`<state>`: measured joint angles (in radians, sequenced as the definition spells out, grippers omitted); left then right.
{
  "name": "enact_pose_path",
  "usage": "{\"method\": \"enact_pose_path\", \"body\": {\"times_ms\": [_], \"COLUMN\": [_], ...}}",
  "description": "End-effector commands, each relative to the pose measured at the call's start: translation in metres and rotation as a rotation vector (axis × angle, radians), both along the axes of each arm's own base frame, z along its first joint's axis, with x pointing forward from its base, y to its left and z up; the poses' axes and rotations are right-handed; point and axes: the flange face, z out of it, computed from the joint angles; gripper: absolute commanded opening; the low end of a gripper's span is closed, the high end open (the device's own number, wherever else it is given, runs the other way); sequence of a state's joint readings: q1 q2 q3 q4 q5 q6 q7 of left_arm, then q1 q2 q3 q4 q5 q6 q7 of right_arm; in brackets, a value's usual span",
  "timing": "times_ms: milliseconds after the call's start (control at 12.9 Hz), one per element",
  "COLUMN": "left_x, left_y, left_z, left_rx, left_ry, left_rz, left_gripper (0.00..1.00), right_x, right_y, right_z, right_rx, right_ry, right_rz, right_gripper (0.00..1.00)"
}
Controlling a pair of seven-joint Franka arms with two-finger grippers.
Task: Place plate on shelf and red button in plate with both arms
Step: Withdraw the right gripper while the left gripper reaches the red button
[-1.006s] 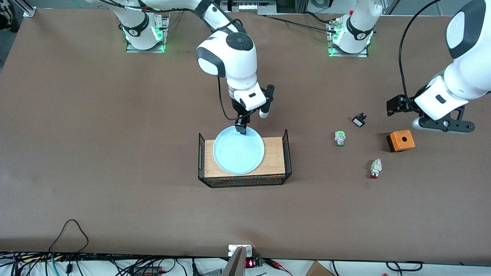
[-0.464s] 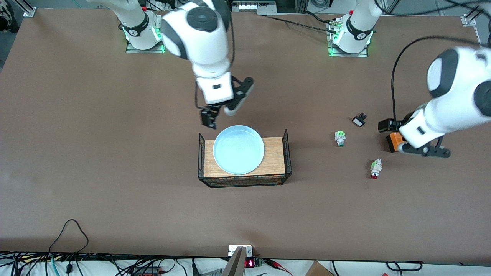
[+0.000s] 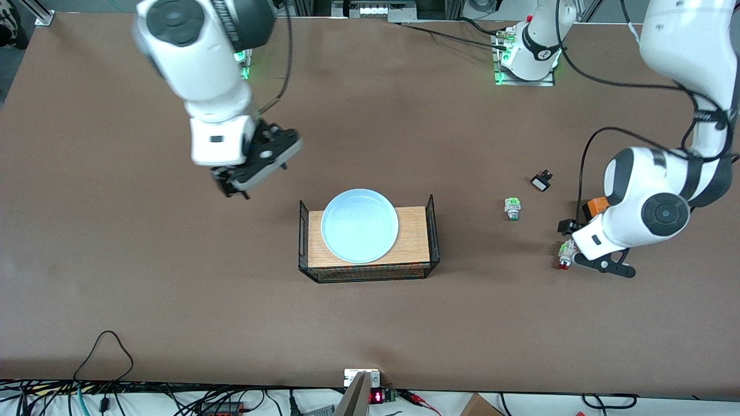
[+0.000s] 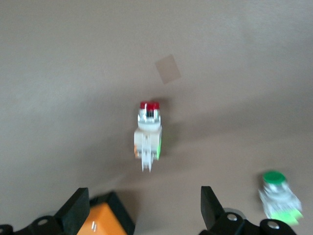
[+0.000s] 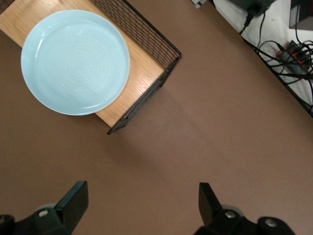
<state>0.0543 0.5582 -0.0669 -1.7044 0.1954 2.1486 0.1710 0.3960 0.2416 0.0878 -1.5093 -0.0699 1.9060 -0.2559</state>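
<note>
No text, label, brand or number can be read on anything in these views. A small red lit display (image 3: pixel 376 397) is seen on a device at the table (image 3: pixel 115 277) edge nearest the front camera, but its digits cannot be made out.

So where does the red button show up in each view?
Front view: red button on the table by the left gripper, nearer the camera than the orange box.
Left wrist view: red button mid-picture.
Right wrist view: not in it.
Shared landmark: the orange box, beside the button in the front and left wrist views.
</note>
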Motion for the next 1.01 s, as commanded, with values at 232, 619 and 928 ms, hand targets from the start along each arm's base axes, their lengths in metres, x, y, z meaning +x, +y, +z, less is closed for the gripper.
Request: {"method": "enact_pose_path", "body": {"times_ms": [232,619,928], "left_x": [-0.008,-0.012,-0.004], "left_y": [0.024,0.028,0.008], "left_z": [-0.082,-0.083,-0.033], "left_rx": [-0.049,-0.05,-0.053], "left_ry": [-0.155,-0.114,-0.089], "left_rz": [-0.11,-0.122,-0.126], "left_gripper": [0.89,0.17,0.14], "right_x": [0.014,0.004,-0.018], "right_y": [-0.113,-0.185,-0.239], "right_z": [0.019,0.029,0.036], "right_rx": [0.054,0.011,0.022], "right_ry": [0.122,0.215,0.227], "right_rz": [-0.306,-0.567,-0.691], "right_gripper": [1.0,1.0,1.0]}}
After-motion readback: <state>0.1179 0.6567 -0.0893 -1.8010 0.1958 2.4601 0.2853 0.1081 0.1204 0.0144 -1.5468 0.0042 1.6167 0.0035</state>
